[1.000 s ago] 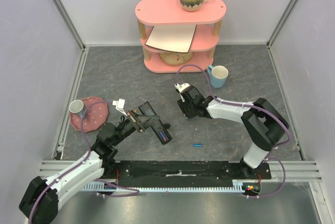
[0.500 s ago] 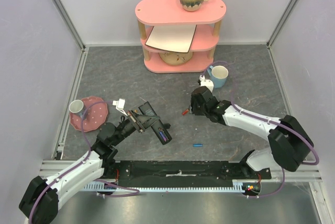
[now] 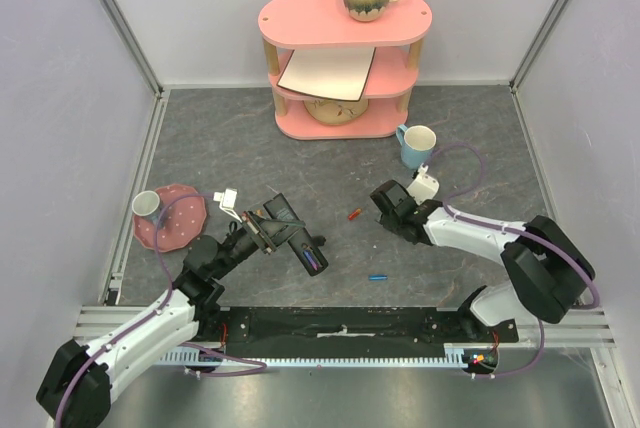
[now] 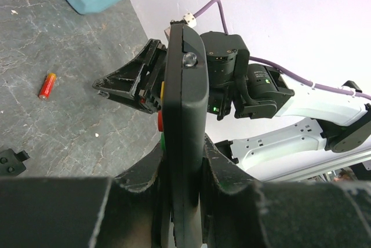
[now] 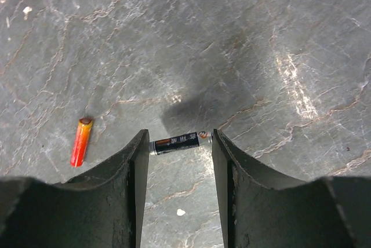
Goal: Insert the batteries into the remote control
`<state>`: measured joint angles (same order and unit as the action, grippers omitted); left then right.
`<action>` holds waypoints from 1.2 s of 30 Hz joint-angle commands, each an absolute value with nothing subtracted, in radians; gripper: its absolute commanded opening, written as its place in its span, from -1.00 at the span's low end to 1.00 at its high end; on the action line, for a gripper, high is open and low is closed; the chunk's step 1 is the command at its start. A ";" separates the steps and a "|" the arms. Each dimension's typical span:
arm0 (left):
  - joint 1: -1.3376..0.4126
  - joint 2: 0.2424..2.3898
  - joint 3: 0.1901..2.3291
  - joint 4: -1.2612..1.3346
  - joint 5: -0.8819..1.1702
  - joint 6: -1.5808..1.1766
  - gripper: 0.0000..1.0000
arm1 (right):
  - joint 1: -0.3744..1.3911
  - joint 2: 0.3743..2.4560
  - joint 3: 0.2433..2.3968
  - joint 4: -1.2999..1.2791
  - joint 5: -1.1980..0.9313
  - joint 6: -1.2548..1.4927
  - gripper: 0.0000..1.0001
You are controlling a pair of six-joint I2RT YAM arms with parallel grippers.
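My left gripper [image 3: 262,228] is shut on the black remote control [image 3: 290,238] and holds it tilted above the floor. Dark purple cells [image 3: 313,260] show at the remote's lower end. In the left wrist view the remote [image 4: 185,103] stands edge-on between my fingers, with the right gripper [image 4: 124,80] behind it. My right gripper [image 3: 388,206] holds a dark battery [image 5: 177,143] end to end between its fingertips, above the floor. A red-orange battery [image 3: 352,214] lies on the floor to its left; it also shows in the right wrist view [image 5: 81,142] and the left wrist view [image 4: 47,85].
A small bright blue cylinder [image 3: 377,277] lies on the floor near the front. A blue mug [image 3: 417,145] stands behind the right arm. A pink shelf [image 3: 343,63] stands at the back. A pink plate [image 3: 178,223] with a small cup [image 3: 147,205] sits at the left.
My right gripper has swung right, away from the remote, and its wrist has turned. The red-orange battery now shows on the floor where it was. The left arm has not moved.
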<state>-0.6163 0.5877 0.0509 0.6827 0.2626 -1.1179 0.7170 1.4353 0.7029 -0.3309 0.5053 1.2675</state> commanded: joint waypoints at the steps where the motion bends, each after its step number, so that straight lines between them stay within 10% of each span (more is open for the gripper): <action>1: -0.612 0.583 -0.023 0.730 0.258 -1.098 -0.96 | 0.715 1.472 0.718 -0.353 0.577 1.365 -1.00; 19: -0.612 0.587 -0.025 0.744 0.265 -1.092 -0.96 | 0.712 1.516 0.836 -0.416 0.503 1.200 0.53; 36: -0.612 0.601 -0.020 0.749 0.291 -1.091 -0.96 | 0.713 1.473 0.853 -0.364 0.206 0.288 0.17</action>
